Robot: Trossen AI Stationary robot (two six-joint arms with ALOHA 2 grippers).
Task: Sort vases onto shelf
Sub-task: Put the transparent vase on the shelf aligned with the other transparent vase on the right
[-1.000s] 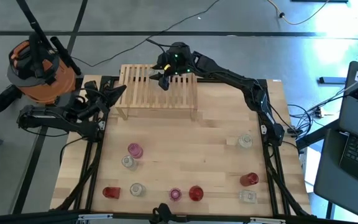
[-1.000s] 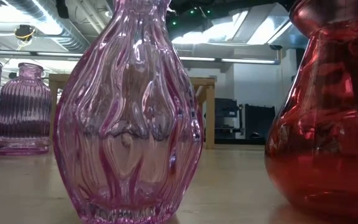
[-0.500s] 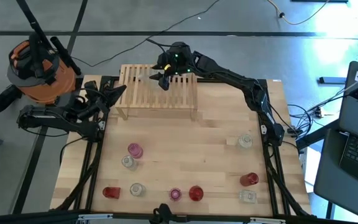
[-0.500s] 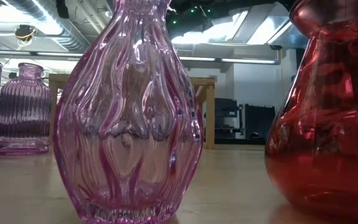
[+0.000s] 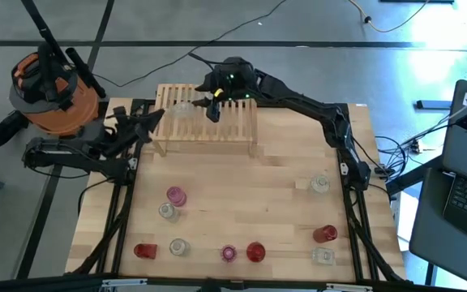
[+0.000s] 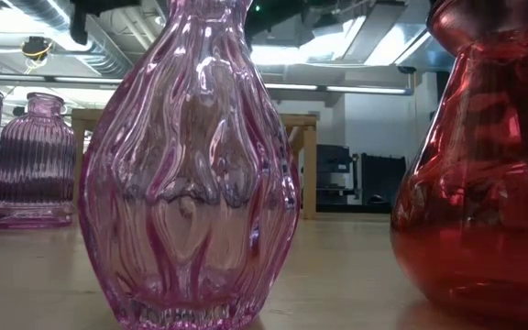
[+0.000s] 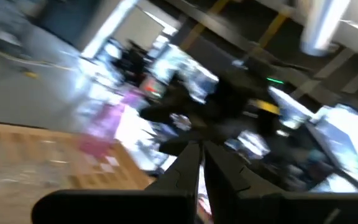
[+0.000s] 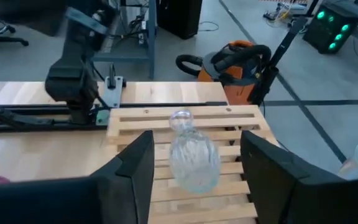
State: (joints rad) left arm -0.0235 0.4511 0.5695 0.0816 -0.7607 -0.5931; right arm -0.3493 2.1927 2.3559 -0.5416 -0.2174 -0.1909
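While reading the high view, noted right gripper above the shelf, which sits against the bench's far edge, left of centre. Found jaws apart, holding nothing. Checked right wrist view: 2 dark fingers spread wide, with 1 clear vase ahead of them, in line with the gap. Saw bare slats on both sides of the glass, so no contact with either finger. Recorded that clear vase upright on the shelf's slatted top, toward its left end, just beside the right gripper on the side nearer the left arm.

Logged left gripper moving at the bench's far left corner, just off the shelf's left end, fingers pressed together and empty.

Counted 9 more vases on the bench top, all well apart from both grippers:
- pink vase and clear one, touching or nearly so, left of centre
- along the near edge: red, clear, small pink, red
- toward the right edge: clear, red, clear at the near right corner

Seen from the low view: ribbed pink vase and red vase close to the lens, shelf legs visible behind them.
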